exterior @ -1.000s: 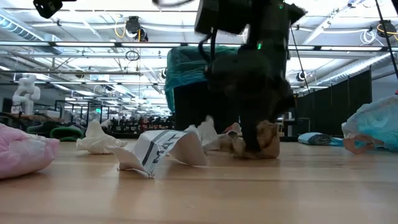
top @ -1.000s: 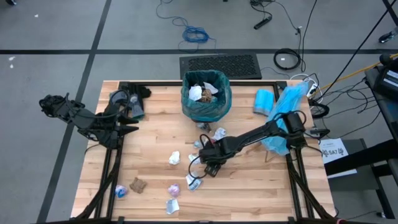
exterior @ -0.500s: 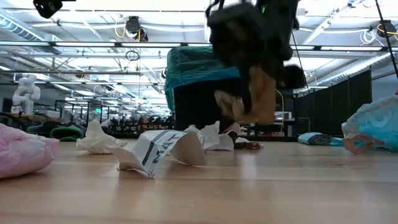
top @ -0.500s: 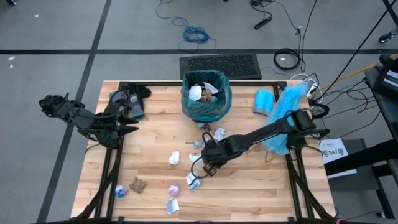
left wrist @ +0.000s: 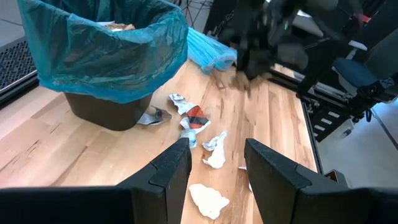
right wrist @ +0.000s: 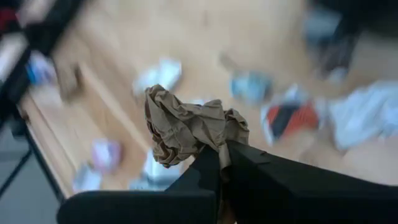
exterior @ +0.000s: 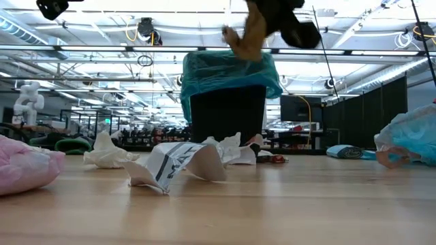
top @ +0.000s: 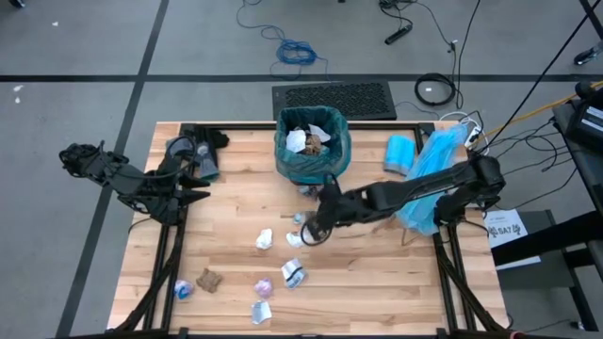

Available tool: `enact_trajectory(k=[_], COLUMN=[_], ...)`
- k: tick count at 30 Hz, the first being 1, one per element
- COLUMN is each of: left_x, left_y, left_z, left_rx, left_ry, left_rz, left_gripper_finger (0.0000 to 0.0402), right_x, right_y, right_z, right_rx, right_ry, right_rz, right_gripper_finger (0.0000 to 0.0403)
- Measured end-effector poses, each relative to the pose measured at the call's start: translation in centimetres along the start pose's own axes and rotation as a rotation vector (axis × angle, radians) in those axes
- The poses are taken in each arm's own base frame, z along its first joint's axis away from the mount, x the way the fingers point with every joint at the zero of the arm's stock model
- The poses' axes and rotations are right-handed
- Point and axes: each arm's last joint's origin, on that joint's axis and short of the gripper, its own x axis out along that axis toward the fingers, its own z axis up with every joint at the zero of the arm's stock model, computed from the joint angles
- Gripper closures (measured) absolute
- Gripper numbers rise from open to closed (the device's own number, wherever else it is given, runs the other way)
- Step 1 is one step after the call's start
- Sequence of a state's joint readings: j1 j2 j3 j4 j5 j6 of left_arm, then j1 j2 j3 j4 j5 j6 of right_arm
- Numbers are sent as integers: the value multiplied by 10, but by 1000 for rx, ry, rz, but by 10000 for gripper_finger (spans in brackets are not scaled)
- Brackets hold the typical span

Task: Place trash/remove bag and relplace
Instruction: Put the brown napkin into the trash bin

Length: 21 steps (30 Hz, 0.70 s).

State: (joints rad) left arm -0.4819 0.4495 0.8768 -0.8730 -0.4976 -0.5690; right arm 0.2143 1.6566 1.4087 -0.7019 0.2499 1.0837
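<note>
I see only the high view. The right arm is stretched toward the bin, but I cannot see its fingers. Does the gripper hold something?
Observer: Yes. In the right wrist view the right gripper is shut on a brown paper wad.
Operator: Is the wad on the table or in the air?
Observer: In the air. The low view shows it near the height of the rim of the bag, well above the wood.
Operator: And the left arm, is it busy?
Observer: No. The left wrist view shows the left gripper open with nothing between its fingers, facing the scraps near the bin.
</note>
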Motion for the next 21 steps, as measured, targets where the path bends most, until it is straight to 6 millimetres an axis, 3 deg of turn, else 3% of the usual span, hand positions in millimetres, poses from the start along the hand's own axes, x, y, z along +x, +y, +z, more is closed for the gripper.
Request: enact_trajectory(k=[6, 11, 16, 21], left_x=[0, 0, 0, 0], left_y=[0, 0, 0, 0], left_z=[0, 0, 0, 0], left_rx=[0, 0, 0, 0], left_ry=[0, 0, 0, 0], left_rz=[0, 0, 0, 0], left_gripper_finger=[247, 247, 247, 247], right_x=[-52, -80, -87, -79], right_y=[10, 8, -11, -34], right_z=[49, 95, 138, 158], right_rx=[-30, -96, -91, -50], right_ry=[-277, -442, -576, -566], right_rz=[38, 18, -24, -106], right_gripper_finger=[403, 403, 403, 403])
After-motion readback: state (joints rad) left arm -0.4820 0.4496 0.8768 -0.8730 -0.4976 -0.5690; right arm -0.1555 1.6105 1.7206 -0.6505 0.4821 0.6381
